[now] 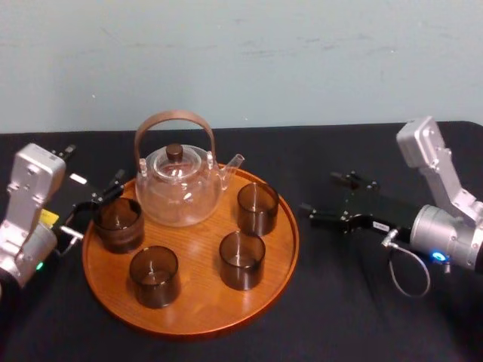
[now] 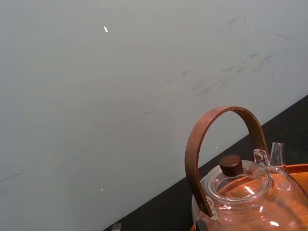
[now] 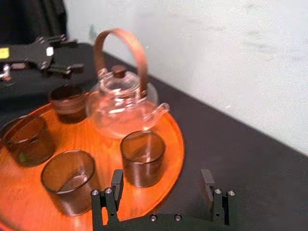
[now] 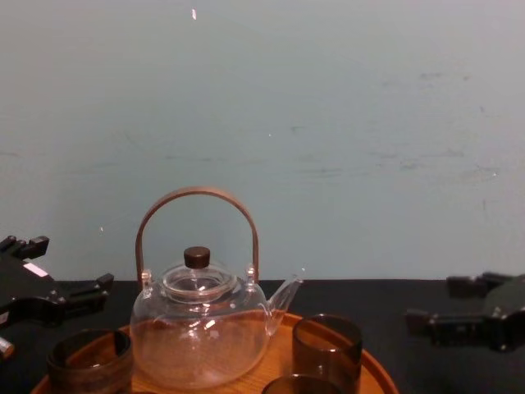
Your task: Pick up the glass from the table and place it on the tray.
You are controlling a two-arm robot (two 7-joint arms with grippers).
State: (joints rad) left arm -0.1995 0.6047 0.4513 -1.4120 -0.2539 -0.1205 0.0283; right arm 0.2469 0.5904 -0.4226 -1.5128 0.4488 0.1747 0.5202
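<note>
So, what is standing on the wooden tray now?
Four dark glasses and a clear teapot stand on the tray. The teapot covers part of the far rim. The open left gripper sits by the leftmost glass.

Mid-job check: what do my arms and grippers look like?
The left arm and right arm are silver-grey, boxy links on rounded wrists. The left gripper and right gripper are black and slender. A grey cable loop and blue light mark the right wrist; a green light and yellow label mark the left.
</note>
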